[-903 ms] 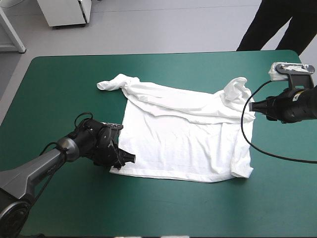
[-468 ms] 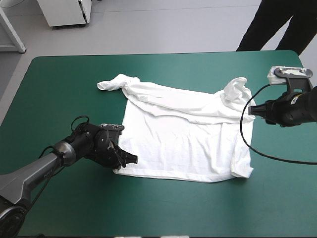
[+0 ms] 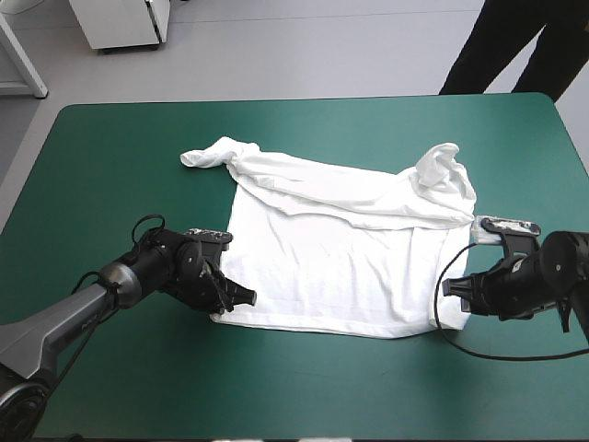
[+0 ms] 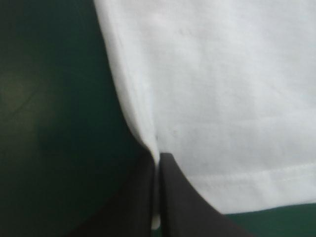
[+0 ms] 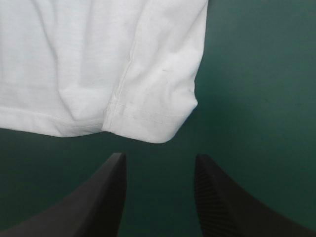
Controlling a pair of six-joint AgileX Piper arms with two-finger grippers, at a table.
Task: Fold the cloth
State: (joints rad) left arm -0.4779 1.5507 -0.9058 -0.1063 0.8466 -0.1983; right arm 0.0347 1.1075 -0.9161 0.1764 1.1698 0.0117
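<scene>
Folding step: taking the near hem corners; one is held, one is not yet.
T-shirt (image 3: 340, 249): spread mostly flat mid-table on teal-green cover (image 3: 110, 166), sleeves bunched at far side.
Left gripper (image 3: 243, 295): clamped on near-left hem corner.
Right gripper (image 5: 160, 160): fingers apart, near-right corner just ahead, not touching.
Next: probably slide the open fingers over that corner, pinch, then lift both corners toward the far edge.

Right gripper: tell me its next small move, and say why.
Probably ease the right gripper forward until the T-shirt corner sits between its open fingers, then shut. That hem corner lies flat on the teal-green cover just ahead of the fingers, not between them, while the left gripper is shut on the T-shirt's opposite edge by the hem.
</scene>
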